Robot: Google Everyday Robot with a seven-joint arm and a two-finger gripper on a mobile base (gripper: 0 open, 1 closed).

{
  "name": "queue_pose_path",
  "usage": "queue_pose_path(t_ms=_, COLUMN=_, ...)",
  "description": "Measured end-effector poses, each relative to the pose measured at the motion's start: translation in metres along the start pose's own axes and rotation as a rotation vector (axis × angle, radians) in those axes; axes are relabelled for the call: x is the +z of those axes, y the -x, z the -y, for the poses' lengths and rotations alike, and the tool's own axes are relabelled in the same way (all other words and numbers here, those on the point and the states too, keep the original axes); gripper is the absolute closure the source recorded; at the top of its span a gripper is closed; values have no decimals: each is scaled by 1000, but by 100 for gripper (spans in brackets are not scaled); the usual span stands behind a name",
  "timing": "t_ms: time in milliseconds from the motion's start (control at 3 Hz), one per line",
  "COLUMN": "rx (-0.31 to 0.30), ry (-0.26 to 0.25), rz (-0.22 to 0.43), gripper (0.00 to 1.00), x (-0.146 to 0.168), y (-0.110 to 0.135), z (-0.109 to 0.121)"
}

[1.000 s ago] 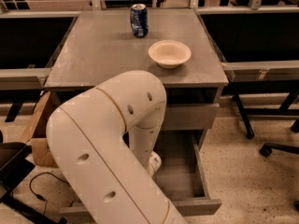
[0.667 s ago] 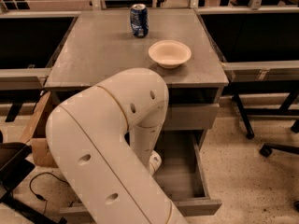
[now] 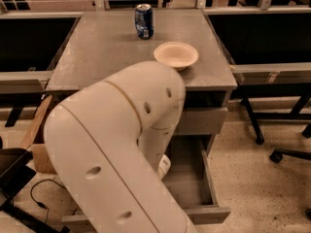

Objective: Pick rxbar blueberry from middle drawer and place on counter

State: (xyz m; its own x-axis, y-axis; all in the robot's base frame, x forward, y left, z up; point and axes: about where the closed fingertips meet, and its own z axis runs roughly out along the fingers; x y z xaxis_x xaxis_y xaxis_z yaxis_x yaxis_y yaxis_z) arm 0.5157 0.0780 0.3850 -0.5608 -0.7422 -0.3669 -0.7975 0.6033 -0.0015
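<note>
Table [image 3: 107, 52]: a matte grey, lightly scuffed top on the cabinet, seen from its near edge.
Soda can [image 3: 144, 21]: stood upright at the middle of the table's far edge; blue with pale print, and its lettering could not be read.
Bowl [image 3: 176, 55]: pale and empty, right of centre and nearer the right edge than the left. It sat well apart from the can, and the arm cut across its near rim in the view.
Arm [image 3: 112, 144]: a bulky cream arm that filled the foreground. It bent at the table's near edge and ran down toward the open drawer.
Claw: hidden behind the arm, seemingly down inside the drawer; it was shut, but whether it was holding anything could not be told.
Middle drawer [image 3: 194, 178]: pulled well out below the table's near edge, with a plain grey floor, its right wall and front lip showing. The arm covered its left part.
Upper drawer front [image 3: 201, 121]: grey, sitting just above the open drawer.
Rxbar blueberry: nowhere in sight; if it lay in the drawer, it was behind the arm.
Cardboard box [image 3: 39, 140]: brown, on the floor beyond the table's near left corner.
</note>
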Motion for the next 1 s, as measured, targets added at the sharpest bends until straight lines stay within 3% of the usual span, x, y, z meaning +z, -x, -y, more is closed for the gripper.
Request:
queue_pose_path(t_ms=333, rx=-144, ry=35, rz=7, gripper=100, x=-67, y=7, z=-13)
queue_pose_path(t_ms=667, rx=-267, ry=27, rz=65, gripper=100, x=-118, y=20, z=-20)
queue_pose_path(t_ms=1000, rx=-334, ry=3, rz=118, gripper=100, x=-154, y=49, z=-20)
